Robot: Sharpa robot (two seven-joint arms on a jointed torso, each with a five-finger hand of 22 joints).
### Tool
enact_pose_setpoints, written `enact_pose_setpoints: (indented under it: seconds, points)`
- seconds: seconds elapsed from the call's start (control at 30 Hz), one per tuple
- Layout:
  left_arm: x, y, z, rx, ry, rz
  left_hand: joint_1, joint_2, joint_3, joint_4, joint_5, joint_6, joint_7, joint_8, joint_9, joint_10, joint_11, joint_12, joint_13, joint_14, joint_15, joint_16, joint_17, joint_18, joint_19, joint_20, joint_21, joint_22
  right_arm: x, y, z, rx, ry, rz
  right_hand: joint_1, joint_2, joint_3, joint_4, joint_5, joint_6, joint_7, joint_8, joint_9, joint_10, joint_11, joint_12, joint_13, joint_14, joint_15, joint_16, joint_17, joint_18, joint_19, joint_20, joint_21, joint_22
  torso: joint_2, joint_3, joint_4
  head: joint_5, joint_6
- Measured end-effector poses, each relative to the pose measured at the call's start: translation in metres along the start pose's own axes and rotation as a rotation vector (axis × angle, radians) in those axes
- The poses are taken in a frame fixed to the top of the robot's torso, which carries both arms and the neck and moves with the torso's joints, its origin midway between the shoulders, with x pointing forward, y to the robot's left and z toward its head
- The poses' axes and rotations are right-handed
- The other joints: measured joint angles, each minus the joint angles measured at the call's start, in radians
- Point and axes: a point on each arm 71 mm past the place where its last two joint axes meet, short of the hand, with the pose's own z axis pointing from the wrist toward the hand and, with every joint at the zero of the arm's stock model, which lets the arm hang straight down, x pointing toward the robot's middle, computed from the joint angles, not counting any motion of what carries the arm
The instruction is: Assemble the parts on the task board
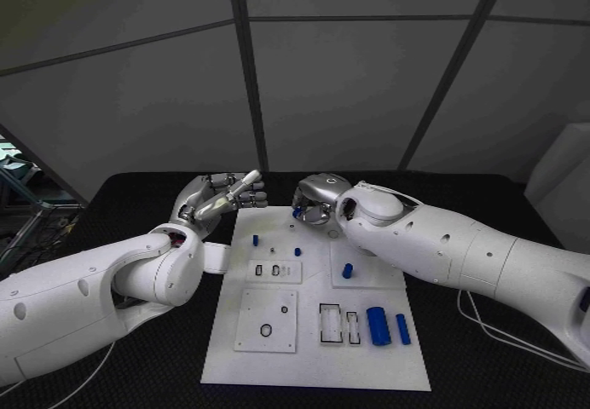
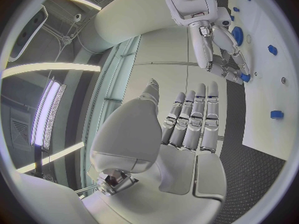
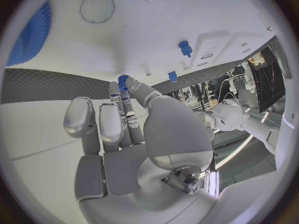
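The right hand (image 1: 317, 201) hovers over the far edge of the flat white task board (image 1: 406, 358). In the right wrist view its fingertips (image 3: 124, 89) pinch a small blue gear-like part (image 3: 122, 79); the left wrist view confirms a blue piece (image 2: 244, 77) at those fingertips. The part sits beyond the fingertips, toward the board surface, close to a thin upright pin (image 3: 147, 69). Whether the part touches the board cannot be determined.

The left hand (image 1: 222, 198) is raised beside the board's far left corner, fingers extended side by side, holding nothing.

Judgement: the right hand is the nearer and working hand. The coming move is to let go of the part beside the pin. 2 blue cylinders (image 1: 378, 326) lie on the board's near right area, long axes pointing away from the robot.
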Motion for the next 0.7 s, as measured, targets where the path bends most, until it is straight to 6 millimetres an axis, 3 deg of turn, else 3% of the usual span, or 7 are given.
enact_pose_setpoints:
  seconds: [0.17, 0.33, 0.43, 0.5, 0.57, 0.7]
  points:
    - [0.000, -0.001, 0.000, 0.001, 0.001, 0.000, 0.000, 0.000, 0.000, 0.000, 0.000, 0.000, 0.000, 0.000, 0.000, 0.000, 0.000, 0.000, 0.000, 0.000, 0.000, 0.000, 0.000, 0.000, 0.000, 0.000, 0.000, 0.000, 0.001, 0.000, 0.001, 0.000, 0.009, -0.001, -0.010, -0.029, 0.008, 0.011, 0.001, -0.058, 0.016, -0.006, -0.007, -0.063, 0.013, 0.000, -0.003, -0.004, 0.014, -0.006, -0.024, 0.000, -0.019, 0.017, -0.005, -0.025, 0.000, 0.0001, -0.0007, 0.000, 0.000]
    - [0.000, -0.001, 0.001, 0.002, 0.001, 0.000, 0.000, 0.000, 0.000, 0.000, 0.000, 0.000, 0.000, 0.000, 0.000, 0.000, 0.000, 0.000, 0.000, 0.000, 0.000, 0.000, 0.000, 0.000, 0.000, 0.000, 0.000, 0.000, 0.001, 0.001, 0.000, -0.002, 0.009, 0.000, 0.002, -0.058, -0.011, 0.029, -0.010, -0.222, 0.016, -0.006, -0.010, -0.192, 0.030, 0.000, -0.005, -0.013, 0.030, -0.064, -0.111, 0.001, -0.098, 0.028, -0.063, -0.128, 0.000, 0.0003, -0.0011, 0.001, 0.000]
    - [0.000, -0.001, 0.001, 0.002, 0.002, 0.000, 0.000, 0.000, 0.000, 0.000, 0.000, 0.000, 0.000, 0.000, 0.000, 0.000, 0.000, -0.005, 0.000, 0.000, 0.000, 0.000, 0.000, 0.000, 0.000, 0.000, 0.000, 0.000, -0.001, 0.001, -0.003, -0.010, -0.001, 0.002, 0.008, -0.064, -0.031, 0.033, -0.010, -0.291, 0.012, -0.006, -0.010, -0.231, 0.035, 0.004, -0.005, -0.020, 0.037, -0.087, -0.148, 0.016, -0.125, 0.032, -0.087, -0.169, 0.000, 0.0008, -0.0015, 0.001, 0.002]
    - [-0.001, -0.001, 0.001, 0.002, 0.001, 0.001, -0.004, 0.004, 0.000, 0.000, 0.000, 0.000, 0.000, 0.000, 0.000, 0.000, 0.000, -0.005, 0.000, 0.000, 0.000, 0.000, 0.000, 0.000, 0.000, 0.000, 0.000, 0.000, -0.003, -0.001, -0.007, -0.013, -0.009, 0.004, 0.008, -0.064, -0.035, 0.037, -0.010, -0.289, 0.015, -0.006, -0.009, -0.235, 0.035, 0.008, -0.004, -0.020, 0.037, -0.089, -0.152, 0.016, -0.127, 0.034, -0.089, -0.175, 0.000, 0.0015, -0.0022, 0.002, 0.003]
    - [-0.002, -0.001, 0.001, 0.001, -0.001, 0.002, -0.004, 0.004, 0.000, 0.000, 0.000, 0.000, 0.000, 0.000, 0.000, 0.000, 0.000, -0.005, 0.000, 0.000, 0.000, 0.000, 0.000, 0.000, 0.000, 0.000, 0.000, 0.000, -0.005, -0.005, -0.014, -0.016, -0.020, 0.007, 0.012, -0.068, -0.046, 0.043, -0.010, -0.242, 0.019, -0.002, -0.002, -0.231, 0.032, 0.029, -0.002, -0.020, 0.037, -0.089, -0.151, 0.016, -0.127, 0.033, -0.090, -0.172, 0.000, 0.0021, -0.0029, 0.003, 0.004]
    - [-0.004, -0.001, 0.001, 0.001, -0.005, 0.004, -0.004, 0.004, -0.003, -0.003, 0.000, 0.000, 0.000, 0.000, 0.000, 0.000, 0.000, -0.005, 0.000, 0.000, 0.000, -0.005, 0.000, 0.000, 0.000, 0.000, 0.000, 0.000, -0.013, -0.022, -0.037, -0.005, -0.050, 0.021, 0.015, -0.065, -0.056, 0.053, 0.012, -0.195, 0.027, 0.012, 0.004, -0.163, 0.027, 0.075, 0.007, -0.014, 0.031, -0.078, -0.136, 0.016, -0.099, 0.028, -0.077, -0.144, -0.002, 0.0032, -0.0052, 0.003, 0.008]
